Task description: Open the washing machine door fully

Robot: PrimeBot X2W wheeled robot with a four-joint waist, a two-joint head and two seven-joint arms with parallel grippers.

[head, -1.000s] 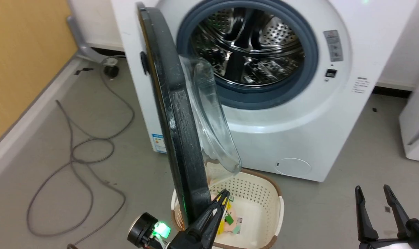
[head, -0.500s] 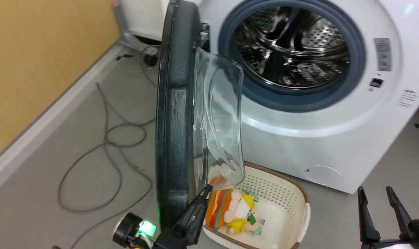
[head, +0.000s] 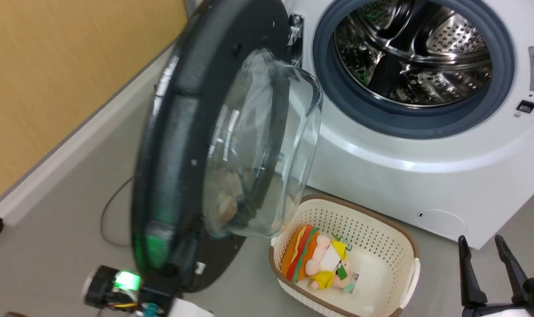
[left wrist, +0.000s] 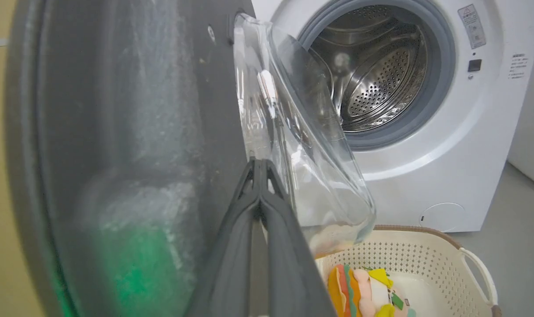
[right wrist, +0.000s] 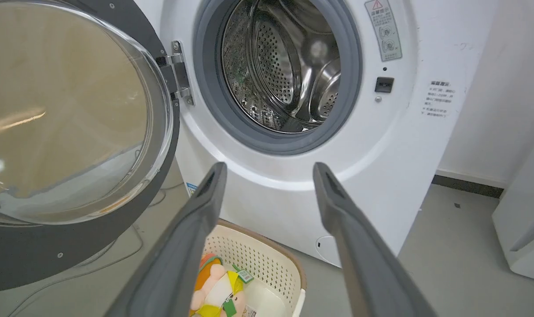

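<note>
Left wrist view: door beside closed jaws.

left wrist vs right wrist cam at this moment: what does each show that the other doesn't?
Left wrist view: the left pincer, shut, tips at the dark inner face of the washing machine door beside its glass bowl; a green glow low on that face.
Right wrist view: the right pincer, open and holding nothing, and the door's metal hinge.
Both: the swung-out door, the steel drum, the cream basket with a plush toy in it.
</note>
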